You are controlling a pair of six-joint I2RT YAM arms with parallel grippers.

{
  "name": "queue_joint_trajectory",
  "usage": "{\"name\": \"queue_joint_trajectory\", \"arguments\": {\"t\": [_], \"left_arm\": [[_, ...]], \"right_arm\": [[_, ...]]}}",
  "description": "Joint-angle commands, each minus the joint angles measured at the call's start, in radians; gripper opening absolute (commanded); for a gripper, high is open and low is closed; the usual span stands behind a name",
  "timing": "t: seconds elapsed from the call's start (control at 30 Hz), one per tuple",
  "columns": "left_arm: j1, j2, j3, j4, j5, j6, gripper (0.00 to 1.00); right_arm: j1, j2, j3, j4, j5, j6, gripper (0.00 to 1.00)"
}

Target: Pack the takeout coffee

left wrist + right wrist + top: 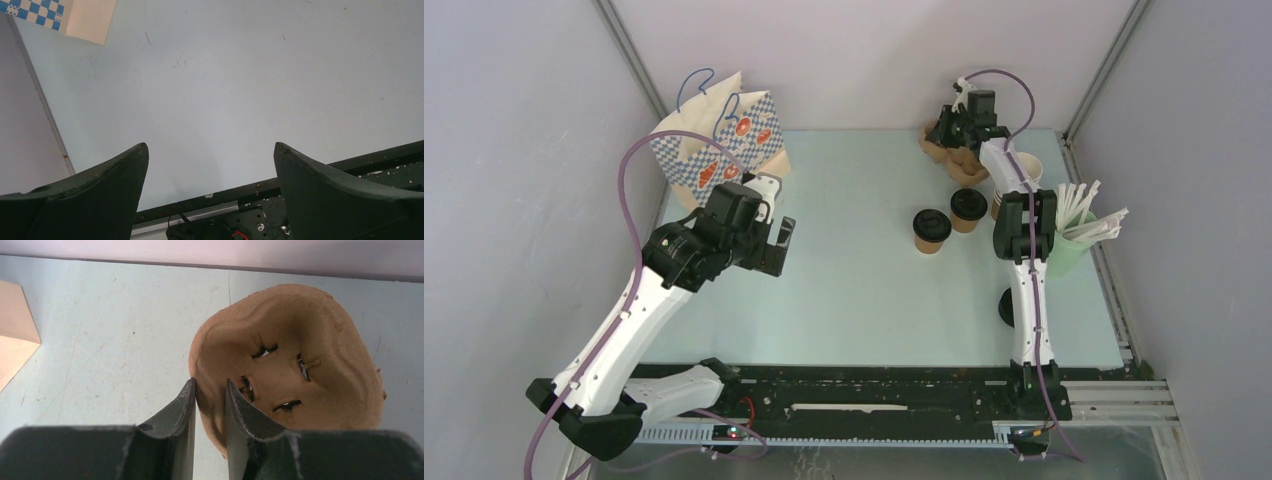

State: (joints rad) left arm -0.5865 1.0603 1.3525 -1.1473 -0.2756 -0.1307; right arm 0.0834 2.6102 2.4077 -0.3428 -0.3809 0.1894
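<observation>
- My right wrist view alone shows my grasp. My right gripper (210, 390) is narrowed onto the rim of the pulp tray (300, 340), one finger inside the wall and one outside, with the wall pinched between them.
- That close view also shows the pulp tray's moulded tan hollow, with small torn slits around its middle. The top view gives only a brown shape under my wrist.
- Only the top view shows the coffee. One lidded coffee cup (968, 210) stands just on the arm-base side of the pulp tray. A second lidded coffee cup (932, 232) is beside the first, a little farther from the pulp tray. Both are upright on the table (854, 300) and clear of both my grippers.
- Each cup is short, brown kraft paper below a round black lid.
- My left wrist view shows my left gripper (210, 150) spread wide with nothing between the fingers, above bare table and well apart from the pulp tray.
- The paper bag (724, 140) stands across the table from the pulp tray. It is printed with blue-and-white checks and orange-red round marks, and any lettering is too small to read.
- A green cup (1064, 250) of white wrapped sticks stands near the pulp tray, on its side away from the paper bag.
</observation>
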Motion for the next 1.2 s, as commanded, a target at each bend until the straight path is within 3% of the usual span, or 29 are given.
{"name": "queue_joint_trajectory", "arguments": {"t": [0.0,0.17,0.47,0.63,0.77,0.9,1.0,1.03,1.17], "left_arm": [[0.005,-0.009,0.053,0.013,0.008,0.016,1.00],[0.005,-0.011,0.051,0.014,0.013,0.015,1.00],[0.004,-0.012,0.054,0.015,0.022,0.006,1.00],[0.004,-0.012,0.055,0.015,0.017,0.000,1.00],[0.004,-0.013,0.059,0.009,0.018,0.002,1.00],[0.005,-0.019,0.048,0.021,0.022,-0.004,1.00],[0.004,-0.010,0.060,0.016,0.017,0.008,1.00],[0.004,-0.008,0.062,0.011,0.011,0.007,1.00],[0.004,-0.019,0.043,0.022,0.019,-0.001,1.00]], "right_arm": [[-0.011,-0.144,-0.033,0.062,-0.018,-0.002,0.05],[0.002,-0.161,-0.056,0.051,0.004,-0.072,0.00],[0.030,-0.180,0.002,0.025,0.070,-0.213,0.00],[0.054,-0.278,-0.130,0.112,0.122,-0.291,0.00],[0.060,-0.231,0.055,-0.030,0.117,-0.330,0.00],[0.091,-0.321,-0.143,0.099,0.191,-0.408,0.00],[0.084,-0.262,-0.036,-0.068,0.173,-0.349,0.00],[0.078,-0.265,-0.025,-0.094,0.190,-0.310,0.02],[0.093,-0.327,-0.112,-0.102,0.350,-0.089,0.31]]}}
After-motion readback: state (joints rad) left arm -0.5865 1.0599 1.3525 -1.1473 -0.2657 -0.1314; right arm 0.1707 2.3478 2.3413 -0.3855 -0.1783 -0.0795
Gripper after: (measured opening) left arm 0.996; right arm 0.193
